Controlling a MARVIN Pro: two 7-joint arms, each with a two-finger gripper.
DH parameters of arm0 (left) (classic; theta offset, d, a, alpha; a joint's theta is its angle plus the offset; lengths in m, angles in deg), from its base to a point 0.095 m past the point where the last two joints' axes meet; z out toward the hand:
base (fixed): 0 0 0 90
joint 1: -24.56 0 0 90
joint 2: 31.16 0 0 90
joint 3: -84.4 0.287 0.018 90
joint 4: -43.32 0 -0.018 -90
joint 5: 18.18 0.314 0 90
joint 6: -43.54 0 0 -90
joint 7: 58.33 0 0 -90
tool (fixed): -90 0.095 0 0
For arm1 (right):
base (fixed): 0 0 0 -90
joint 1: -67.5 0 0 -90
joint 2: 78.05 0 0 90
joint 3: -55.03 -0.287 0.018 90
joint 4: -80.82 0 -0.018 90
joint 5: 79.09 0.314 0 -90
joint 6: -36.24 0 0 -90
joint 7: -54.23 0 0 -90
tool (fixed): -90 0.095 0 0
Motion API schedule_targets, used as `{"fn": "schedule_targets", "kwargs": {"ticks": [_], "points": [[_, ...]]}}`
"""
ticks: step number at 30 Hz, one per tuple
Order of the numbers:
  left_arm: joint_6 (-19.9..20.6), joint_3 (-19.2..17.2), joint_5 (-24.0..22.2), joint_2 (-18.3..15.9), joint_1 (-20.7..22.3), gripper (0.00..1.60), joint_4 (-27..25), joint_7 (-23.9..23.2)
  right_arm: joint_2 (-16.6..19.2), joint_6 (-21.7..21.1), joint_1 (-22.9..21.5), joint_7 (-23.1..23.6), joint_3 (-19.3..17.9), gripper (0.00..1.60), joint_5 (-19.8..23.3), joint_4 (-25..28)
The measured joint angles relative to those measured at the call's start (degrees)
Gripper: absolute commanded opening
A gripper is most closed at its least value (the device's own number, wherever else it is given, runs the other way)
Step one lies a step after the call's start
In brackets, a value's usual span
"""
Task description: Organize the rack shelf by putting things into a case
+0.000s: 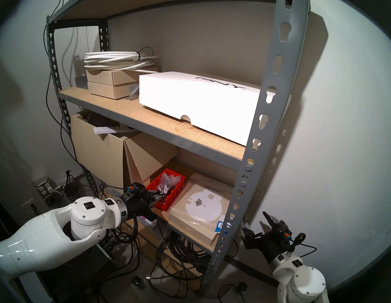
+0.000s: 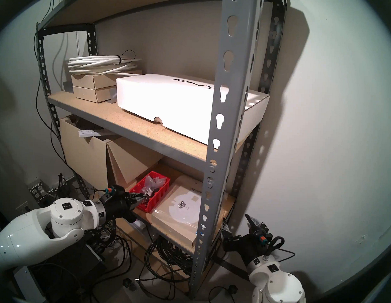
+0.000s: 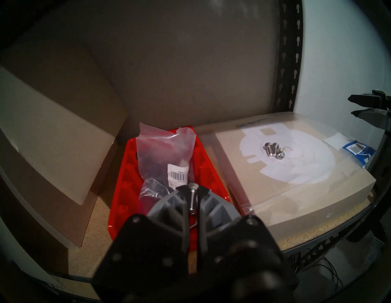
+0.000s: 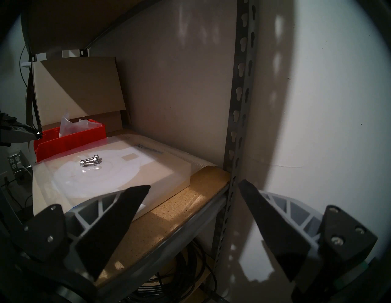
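left wrist view: the left pincer (image 3: 192,191) pinches one silver screw (image 3: 192,197) between its pressed-together fingertips, head pointing away, right over the near end of the red case (image 3: 124,186) on the rack shelf (image 3: 97,239). clear bags (image 3: 163,156) lie in the case just beyond the tips. three more screws (image 3: 273,149) sit on a flat tan box (image 3: 296,186) to its right. the right pincer (image 4: 194,188) stands spread wide, apart from the shelf edge.

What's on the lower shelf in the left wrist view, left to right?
Cardboard box → red bin → loose screws on the flat box → blue label.
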Motion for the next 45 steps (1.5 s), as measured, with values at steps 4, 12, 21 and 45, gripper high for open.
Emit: {"fn": "schedule_targets", "kwargs": {"ticks": [4, 12, 21, 45], "points": [[0.1, 0.2, 0.7, 0.8, 0.7, 0.0, 0.7, 0.7, 0.0, 0.0, 0.0, 0.0, 0.0, 1.6, 0.0, 0.0], [1.4, 0.9, 1.7, 1.9, 2.0, 0.0, 0.9, 1.1, -0.1, 0.0, 0.0, 0.1, 0.0, 1.6, -0.1, 0.0], [2.3, 1.8, 3.0, 2.8, 2.9, 0.05, 2.3, 1.0, -0.1, 0.0, 0.0, 0.1, 0.0, 1.6, -0.1, 0.0], [2.3, 3.2, 5.9, 4.4, 4.2, 0.19, 4.7, 0.3, -0.2, 0.0, 0.0, 0.2, -0.1, 1.6, -0.2, 0.0]]}}
